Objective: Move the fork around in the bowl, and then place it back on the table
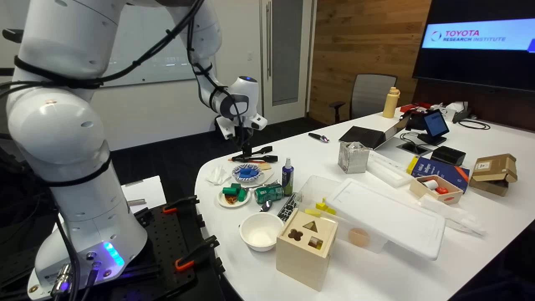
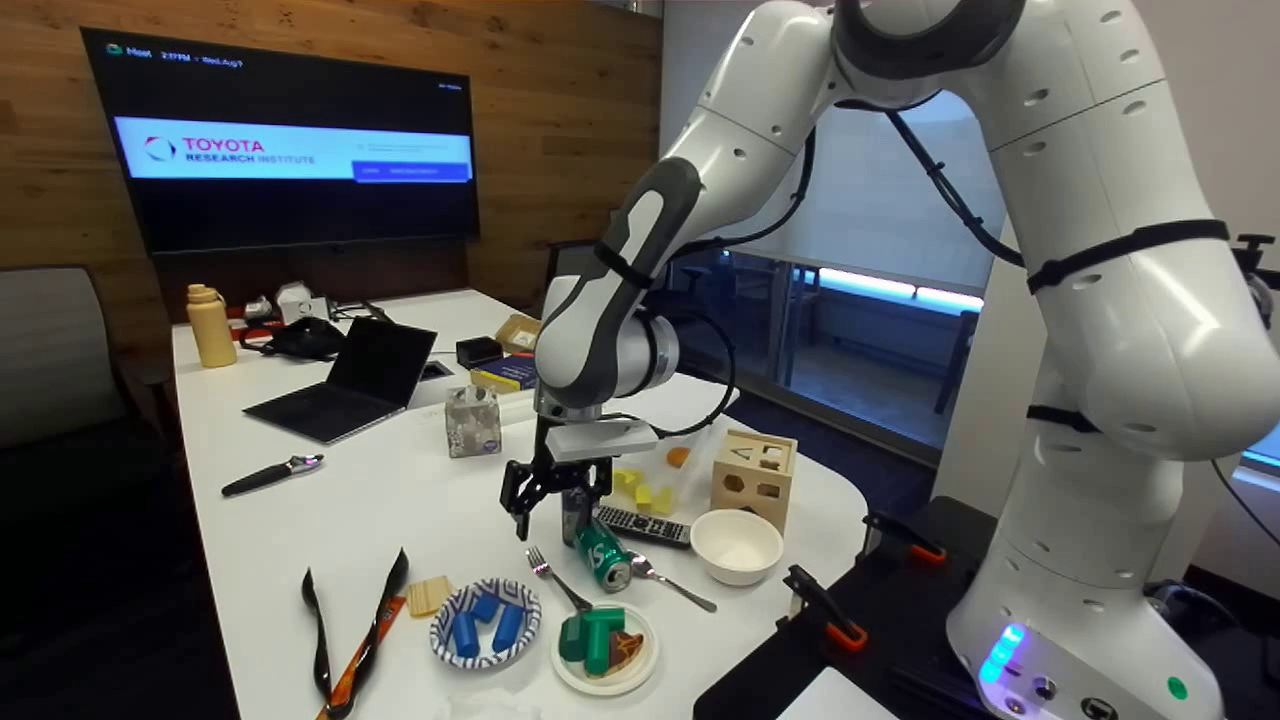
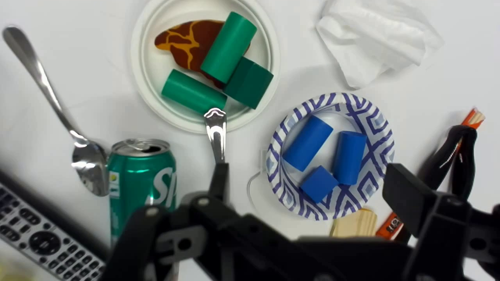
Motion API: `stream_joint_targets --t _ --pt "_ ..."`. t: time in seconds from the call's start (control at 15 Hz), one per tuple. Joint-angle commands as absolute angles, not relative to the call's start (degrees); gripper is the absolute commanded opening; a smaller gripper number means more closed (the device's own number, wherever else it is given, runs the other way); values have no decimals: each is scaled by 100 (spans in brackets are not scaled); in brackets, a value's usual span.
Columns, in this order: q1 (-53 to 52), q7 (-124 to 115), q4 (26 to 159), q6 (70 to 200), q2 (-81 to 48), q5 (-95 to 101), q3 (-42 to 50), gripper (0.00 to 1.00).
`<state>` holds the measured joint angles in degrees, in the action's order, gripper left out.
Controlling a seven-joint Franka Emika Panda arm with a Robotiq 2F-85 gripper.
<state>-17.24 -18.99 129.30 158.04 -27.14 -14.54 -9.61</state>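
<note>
A silver metal fork (image 2: 561,584) lies on the large white table (image 2: 400,500), its handle end overlapping the rim of a round white plate (image 3: 138,62) bearing green blocks (image 3: 228,47). A plain round white bowl (image 2: 737,545) stands apart from the fork, beside a pale wooden box with shaped holes (image 2: 752,475). Above the table, the black claw (image 3: 312,183) is released, its fingers spread wide.

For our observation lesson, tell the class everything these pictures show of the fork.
The fork is slim, shiny and silvery, apparently metal, with tines at one end and a wavy-edged handle tip. It lies on the table between the green can and the patterned bowl, tines pointing away from the plate; its handle tip overlaps that plate's rim, seemingly resting on it. The open end effector does not grip it but blocks its tines in the wrist view.
</note>
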Motion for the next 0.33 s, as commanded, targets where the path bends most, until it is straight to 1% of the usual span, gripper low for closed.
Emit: stream_joint_targets --t 0.0,0.27 --pt "-1896 -2393 13426 15315 -1816 -1150 -714 100" --pt "-1663 -2232 13433 14850 -1533 -1247 -831 100"
